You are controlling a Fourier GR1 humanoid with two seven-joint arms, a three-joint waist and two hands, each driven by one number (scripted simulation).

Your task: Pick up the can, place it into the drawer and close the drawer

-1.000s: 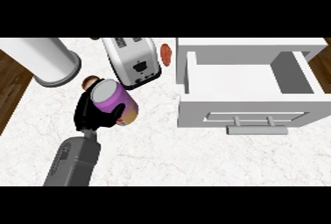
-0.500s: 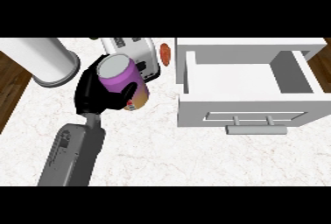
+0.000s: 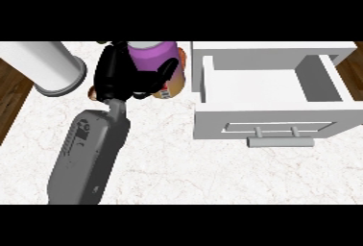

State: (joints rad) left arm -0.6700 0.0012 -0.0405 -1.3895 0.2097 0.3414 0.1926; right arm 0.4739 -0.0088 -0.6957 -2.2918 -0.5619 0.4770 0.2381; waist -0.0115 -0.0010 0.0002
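One hand is in view: a black hand (image 3: 122, 77) on a grey forearm (image 3: 89, 153) that enters from the lower edge and runs up the left half of the head view; which side it belongs to cannot be told from placement alone, logged here as the left hand. Its fingers and thumb (image 3: 166, 70) are curled round the can (image 3: 157, 60), a purple can with a pale top and an orange band low on its side, so the hand is closed on the can. The can sits in the hand near the top of the view, tilted, its top toward the upper edge and partly cut by it. It is to the left of the drawer (image 3: 273, 91) and apart from it, not inside. The drawer is white, pulled open, its interior bare as far as shown, with a grey bar handle (image 3: 280, 141) on the front panel facing the lower edge. A white cylinder on a grey base, a paper towel roll (image 3: 44, 65), stands at upper left, near the hand but not touching it. The drawer and the cylinder rest on a white marbled counter (image 3: 184, 173); dark wood floor (image 3: 13, 103) shows at the far left.
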